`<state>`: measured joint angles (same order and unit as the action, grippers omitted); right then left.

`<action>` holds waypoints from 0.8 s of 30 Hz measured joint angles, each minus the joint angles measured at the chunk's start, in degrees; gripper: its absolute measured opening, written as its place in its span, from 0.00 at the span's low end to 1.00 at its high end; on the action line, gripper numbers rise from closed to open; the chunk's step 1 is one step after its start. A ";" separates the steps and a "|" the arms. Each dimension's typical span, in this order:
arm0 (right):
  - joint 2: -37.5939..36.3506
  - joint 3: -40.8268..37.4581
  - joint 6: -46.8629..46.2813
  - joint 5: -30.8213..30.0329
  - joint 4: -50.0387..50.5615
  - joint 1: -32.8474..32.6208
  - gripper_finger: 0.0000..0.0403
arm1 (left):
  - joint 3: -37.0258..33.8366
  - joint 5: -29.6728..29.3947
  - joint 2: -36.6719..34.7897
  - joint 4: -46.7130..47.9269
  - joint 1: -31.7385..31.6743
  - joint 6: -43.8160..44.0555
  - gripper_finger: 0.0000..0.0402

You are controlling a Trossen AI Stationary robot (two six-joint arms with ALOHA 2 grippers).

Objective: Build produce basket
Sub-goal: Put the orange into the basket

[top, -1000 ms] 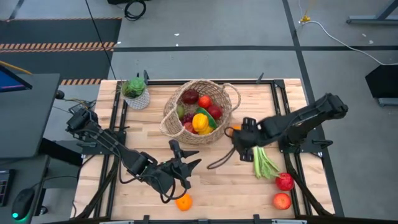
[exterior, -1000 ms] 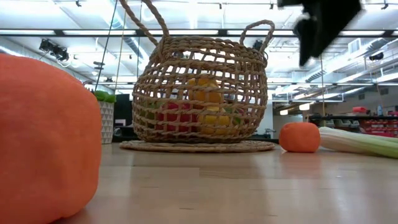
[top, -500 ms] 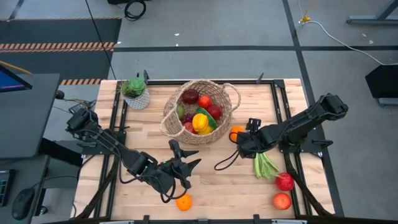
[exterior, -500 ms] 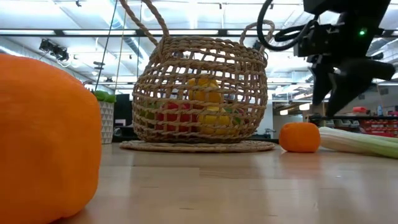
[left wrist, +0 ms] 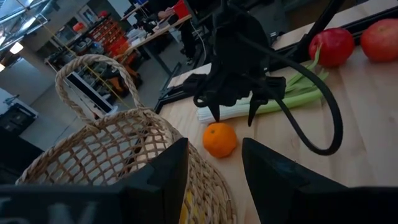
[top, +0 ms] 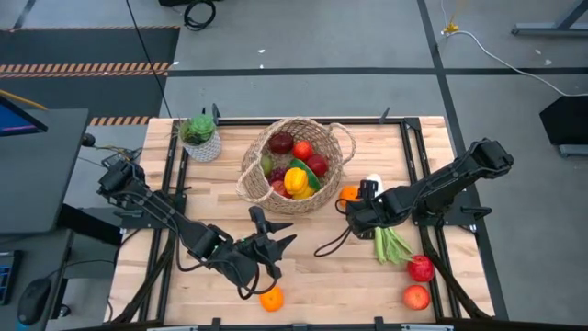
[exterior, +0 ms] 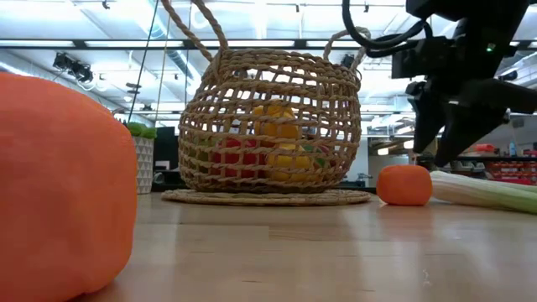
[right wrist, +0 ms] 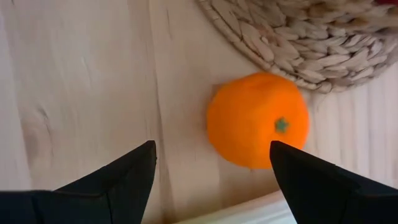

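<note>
Orange (right wrist: 257,120) on table, beneath open right claw (right wrist: 211,163), beside basket (right wrist: 311,37).

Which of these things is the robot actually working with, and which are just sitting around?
Part of the job: basket, oranges, leek, apples, right gripper open above one orange.

Lying about: potted plant, left gripper waiting.

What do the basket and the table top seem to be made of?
Basket: woven straw or wicker, matte tan; open lattice of twisted strands shows fruit through it. Table top: light wood planks, smooth, with visible grain and seams; probably sealed, given its faint sheen in the low view.
</note>
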<state>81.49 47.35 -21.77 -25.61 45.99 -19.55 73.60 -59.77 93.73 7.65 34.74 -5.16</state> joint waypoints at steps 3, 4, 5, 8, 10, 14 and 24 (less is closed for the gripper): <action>0.00 0.00 2.76 -2.13 0.49 0.02 0.79 | 0.00 0.00 0.00 0.43 0.00 0.14 0.40; -0.02 0.00 3.64 -2.65 0.49 0.02 0.79 | 0.00 0.00 0.00 0.60 0.00 0.39 0.40; -0.15 0.00 4.04 -2.88 0.38 0.02 0.79 | 0.00 0.00 0.00 0.94 0.00 0.74 0.40; -1.52 0.00 4.43 -2.86 0.53 -0.01 0.79 | 0.00 0.00 0.00 1.30 0.00 1.23 0.40; -3.26 0.00 4.41 -2.90 1.45 0.02 0.78 | 0.00 0.00 0.00 1.30 -0.01 1.23 0.40; -8.28 0.00 4.10 -3.79 3.13 0.00 0.77 | 0.00 0.00 0.00 1.28 -0.11 1.49 0.40; -21.27 -5.61 5.91 -4.75 0.82 2.30 0.74 | 0.00 0.00 0.00 1.30 -0.11 1.47 0.40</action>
<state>60.22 41.75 -15.86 -30.36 46.81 -17.25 73.60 -59.77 93.73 8.95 34.63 -3.68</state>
